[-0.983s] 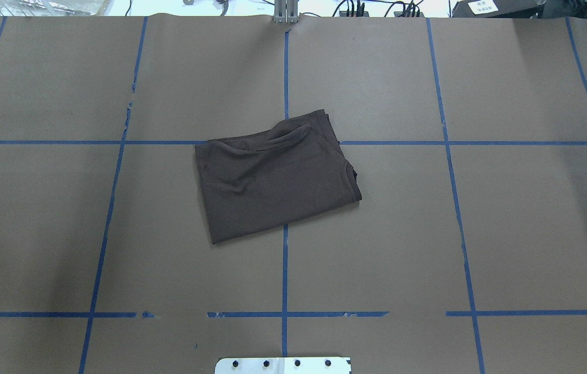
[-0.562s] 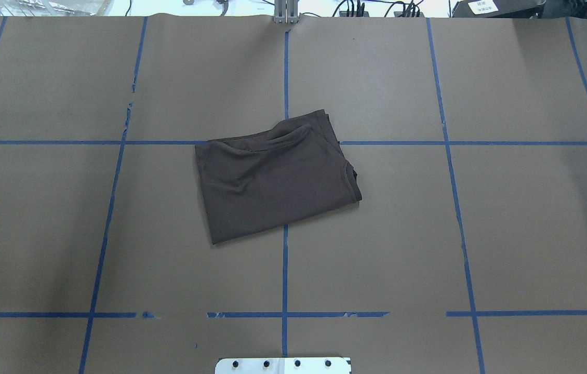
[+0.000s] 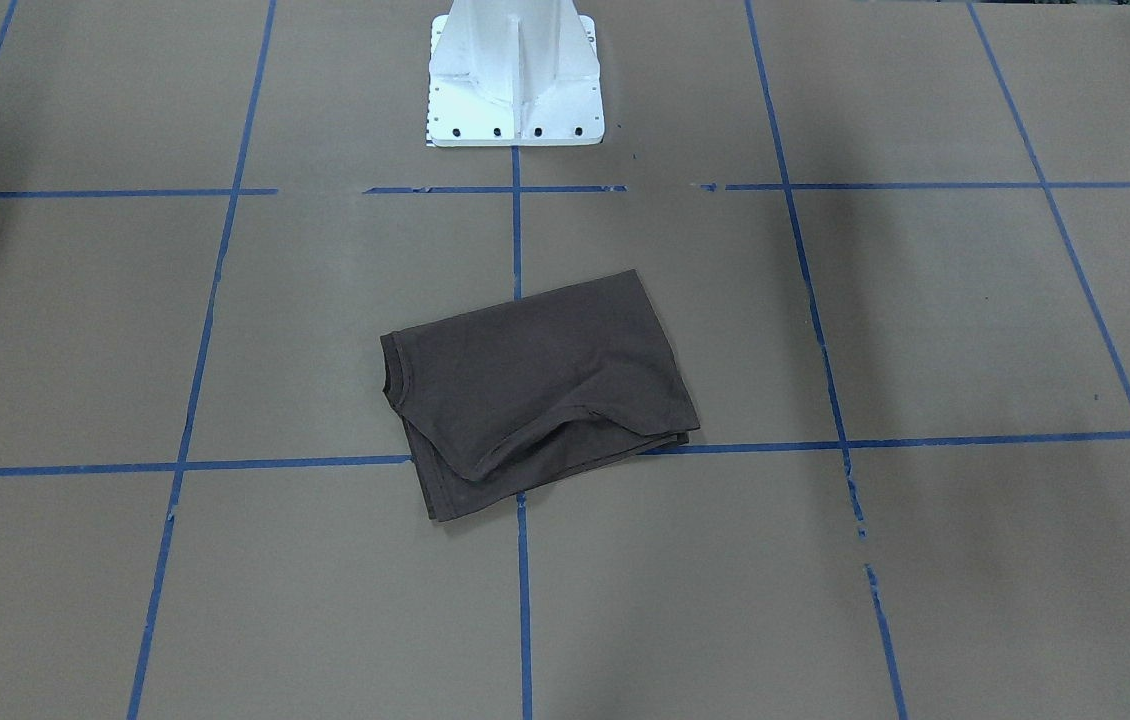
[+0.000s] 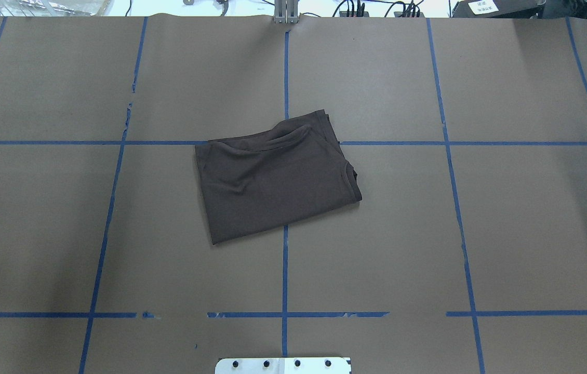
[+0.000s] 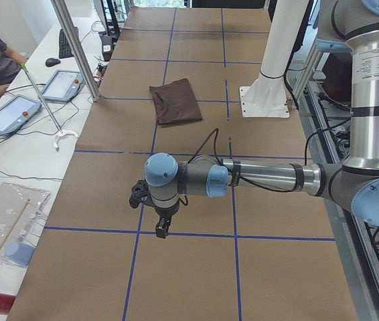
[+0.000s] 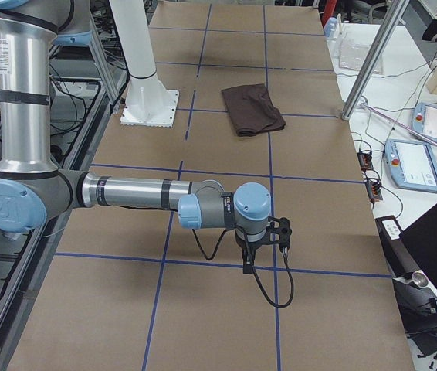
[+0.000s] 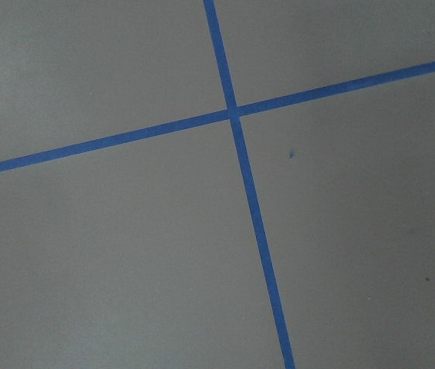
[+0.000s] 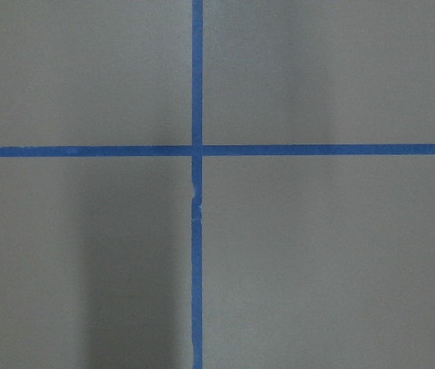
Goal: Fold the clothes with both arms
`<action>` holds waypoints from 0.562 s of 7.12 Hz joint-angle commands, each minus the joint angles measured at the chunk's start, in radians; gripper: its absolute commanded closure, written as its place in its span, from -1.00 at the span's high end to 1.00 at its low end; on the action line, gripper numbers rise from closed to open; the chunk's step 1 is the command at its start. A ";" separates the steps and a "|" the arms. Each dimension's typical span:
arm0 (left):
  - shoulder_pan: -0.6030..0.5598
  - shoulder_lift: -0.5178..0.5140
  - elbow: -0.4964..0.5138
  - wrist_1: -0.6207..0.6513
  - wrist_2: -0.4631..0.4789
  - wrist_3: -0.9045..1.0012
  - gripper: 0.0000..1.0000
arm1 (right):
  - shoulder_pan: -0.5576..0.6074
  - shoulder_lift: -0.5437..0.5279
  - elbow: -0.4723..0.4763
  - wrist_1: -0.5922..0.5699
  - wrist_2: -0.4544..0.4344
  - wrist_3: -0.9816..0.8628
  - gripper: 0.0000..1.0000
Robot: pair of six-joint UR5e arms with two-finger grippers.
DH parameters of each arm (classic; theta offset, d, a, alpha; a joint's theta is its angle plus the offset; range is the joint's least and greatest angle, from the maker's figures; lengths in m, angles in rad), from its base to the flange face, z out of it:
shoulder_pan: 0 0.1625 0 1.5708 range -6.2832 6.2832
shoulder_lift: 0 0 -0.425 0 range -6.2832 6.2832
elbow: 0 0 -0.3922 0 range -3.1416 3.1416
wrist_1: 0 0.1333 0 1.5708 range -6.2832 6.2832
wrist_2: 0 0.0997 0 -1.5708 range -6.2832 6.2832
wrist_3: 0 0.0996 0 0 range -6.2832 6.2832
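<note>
The shirt [image 4: 272,182] is lying folded at the centre of the bench [image 4: 506,234], only its rumpled 12 o'clock edge perhaps needing smoothing, so the task is looking almost done, while the left end effector [image 5: 162,229] and right end effector [image 6: 247,265] are hanging well away, spread or not I cannot tell.

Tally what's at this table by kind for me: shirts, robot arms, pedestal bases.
T-shirt, dark brown, folded: 1
Robot arms: 2, the left arm and the right arm
White pedestal base: 1
Total: 4
</note>
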 commanded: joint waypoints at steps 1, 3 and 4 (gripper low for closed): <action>0.000 0.000 0.000 0.000 0.008 0.000 1.00 | -0.042 -0.008 -0.004 0.083 -0.009 0.103 1.00; 0.000 -0.001 0.000 0.000 0.011 -0.003 1.00 | -0.044 -0.018 -0.006 0.087 -0.009 0.100 1.00; 0.000 -0.001 0.001 -0.001 0.011 -0.044 1.00 | -0.044 -0.018 -0.006 0.087 -0.009 0.100 1.00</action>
